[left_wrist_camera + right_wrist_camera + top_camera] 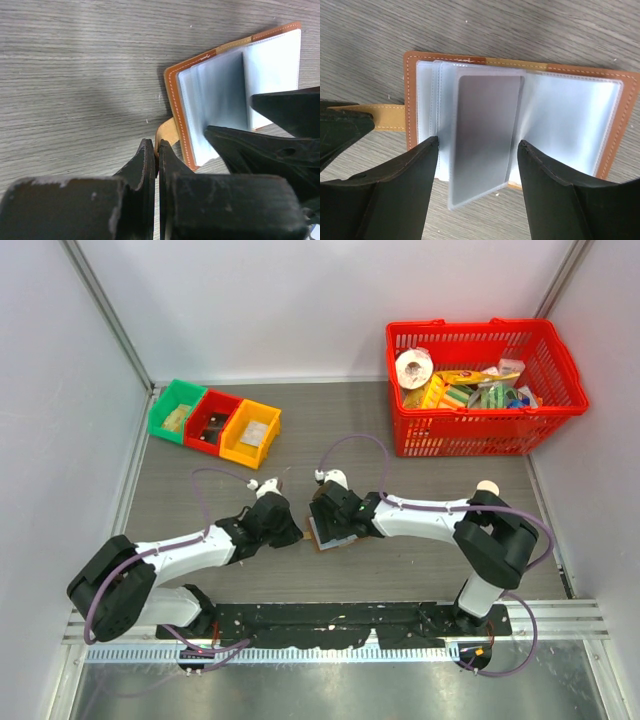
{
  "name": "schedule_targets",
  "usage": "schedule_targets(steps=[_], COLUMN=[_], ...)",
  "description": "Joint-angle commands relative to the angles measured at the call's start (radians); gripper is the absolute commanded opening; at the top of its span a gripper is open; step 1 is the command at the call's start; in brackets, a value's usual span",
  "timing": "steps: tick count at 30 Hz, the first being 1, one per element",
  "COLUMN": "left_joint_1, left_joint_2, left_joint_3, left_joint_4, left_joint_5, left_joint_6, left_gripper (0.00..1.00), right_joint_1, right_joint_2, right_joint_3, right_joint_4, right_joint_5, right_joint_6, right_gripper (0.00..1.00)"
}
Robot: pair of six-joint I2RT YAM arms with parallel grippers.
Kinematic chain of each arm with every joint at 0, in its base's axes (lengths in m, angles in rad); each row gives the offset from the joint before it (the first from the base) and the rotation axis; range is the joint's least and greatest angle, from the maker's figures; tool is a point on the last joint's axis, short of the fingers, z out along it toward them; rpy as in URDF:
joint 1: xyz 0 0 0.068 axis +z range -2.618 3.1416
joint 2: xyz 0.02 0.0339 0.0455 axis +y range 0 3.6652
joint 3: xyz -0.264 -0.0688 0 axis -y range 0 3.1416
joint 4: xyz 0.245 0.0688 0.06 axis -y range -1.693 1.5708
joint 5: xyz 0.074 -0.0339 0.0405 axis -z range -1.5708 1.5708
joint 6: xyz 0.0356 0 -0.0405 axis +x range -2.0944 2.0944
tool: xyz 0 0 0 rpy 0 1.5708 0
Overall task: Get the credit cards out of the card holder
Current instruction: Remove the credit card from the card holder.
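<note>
Card holder lies open on the table, mid-table between your two grippers.

Right gripper: jaws spread, straddling one raised clear sleeve with a grey credit card inside. I can't see either finger touching it.

Left gripper: clenched on the holder's tan strap, pinning that side down.

My read: you're lining up the grab on the first card, and nothing is out yet. The next move calls for closing on the card itself, not the whole sleeve stack, then pulling along the sleeve with the left as anchor. Which end of the sleeve is open isn't clear. If you clamp the plastic too, the holder will likely lift with it. Can't tell whether the other sleeves are loaded.

Further out, far left in a row: green bin, red bin and yellow bin, each holding small items I can't identify. Far right, the red basket holds a white roll and assorted packets.
</note>
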Motion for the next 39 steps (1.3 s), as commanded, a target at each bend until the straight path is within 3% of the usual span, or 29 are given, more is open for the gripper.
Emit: schedule_targets(steps=[1, 12, 23, 29, 39], left_joint_1=[-0.001, -0.001, -0.001, -0.003, 0.000], left_joint_2=[-0.021, -0.008, 0.004, 0.015, 0.030], left_joint_3=[-0.022, -0.035, -0.032, -0.032, -0.047], left_joint_4=[0.028, 0.034, 0.042, 0.053, 0.099], left_joint_5=[-0.026, -0.030, -0.018, -0.012, -0.009], left_joint_6=[0.011, 0.016, 0.019, 0.019, 0.014], left_gripper=[0.00, 0.00, 0.00, 0.00, 0.00], right_joint_1=[-0.014, -0.094, -0.097, -0.053, 0.026], right_joint_2=[-0.067, -0.147, -0.124, -0.105, -0.065], right_joint_3=[0.019, -0.039, -0.044, 0.011, 0.103], right_joint_4=[-0.062, -0.044, -0.005, -0.063, -0.229], right_joint_5=[0.053, -0.025, -0.042, 0.028, 0.272], right_joint_6=[-0.039, -0.068, -0.058, -0.068, -0.028], right_gripper=[0.68, 0.68, 0.70, 0.81, 0.83])
